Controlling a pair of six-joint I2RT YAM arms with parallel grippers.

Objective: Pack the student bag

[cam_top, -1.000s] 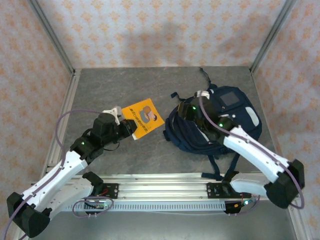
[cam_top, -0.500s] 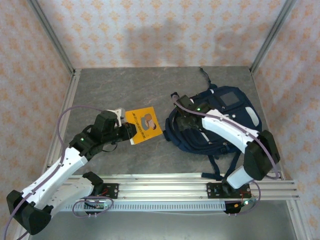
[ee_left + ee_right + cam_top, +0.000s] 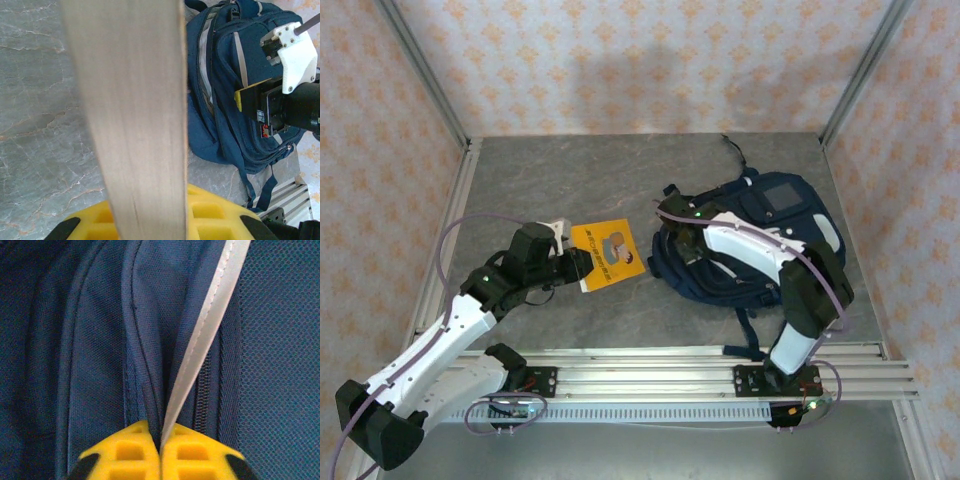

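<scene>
Right tool [image 3: 160, 442] is clenched on the bag [image 3: 85, 340], its yellow fingers [image 3: 127, 447] pinching a fold of navy cloth together with the thin light stripe [image 3: 210, 320]. A zip [image 3: 202, 390] runs just beside the pinch. The bag lies flat on the tabletop [image 3: 570, 170] under and around this tool, with its straps [image 3: 266, 192] trailing toward the arm's base.

It looks soft and slack. The cloth should bunch and lift where it is gripped rather than bring the whole bag along, so a hold on a seam or the lip of the opening, as here, seems better than the smooth panels. It is probably light, and the woven cloth should not slip much.

Left tool [image 3: 582, 266] grasps an orange book [image 3: 610, 250] by its edge, holding it out toward the right tool and apart from the bag. Thin and stiff, it should slide in edge-first. Dark print heads the cover above a picture, too small to read. A grey patch [image 3: 782, 195] beyond the right tool shows no legible brand.
</scene>
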